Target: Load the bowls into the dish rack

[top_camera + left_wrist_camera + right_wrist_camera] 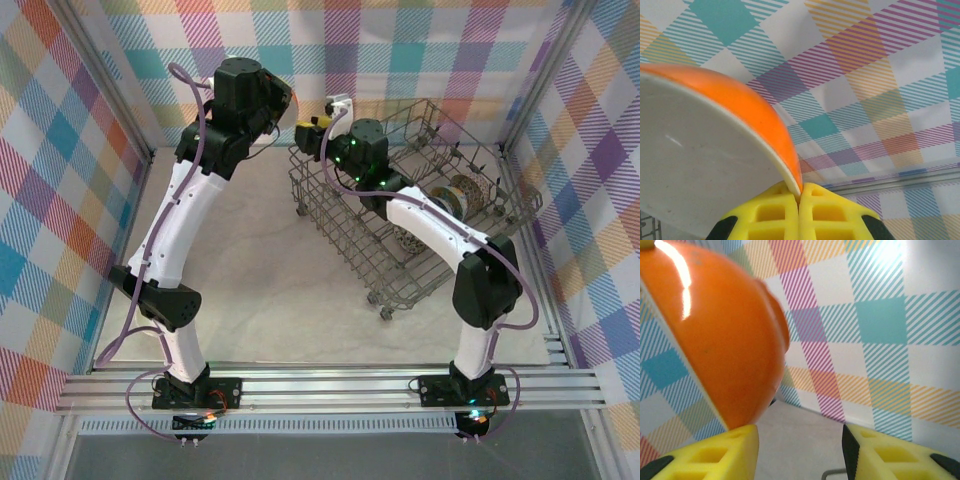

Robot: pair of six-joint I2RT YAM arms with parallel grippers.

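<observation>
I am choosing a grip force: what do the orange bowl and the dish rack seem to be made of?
The orange bowl looks like glazed ceramic: glossy orange outside with sharp highlights, a duller white inside and a thick pale rim; hard plastic cannot be excluded. The dish rack looks like grey metal wire, perhaps coated: thin rods in an open grid.

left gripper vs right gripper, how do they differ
The left gripper is shut on the rim of the round orange ceramic bowl; the right gripper stands open. The left holds the bowl; the right grips nothing, the bowl beside one finger. Both have yellow fingers.
</observation>
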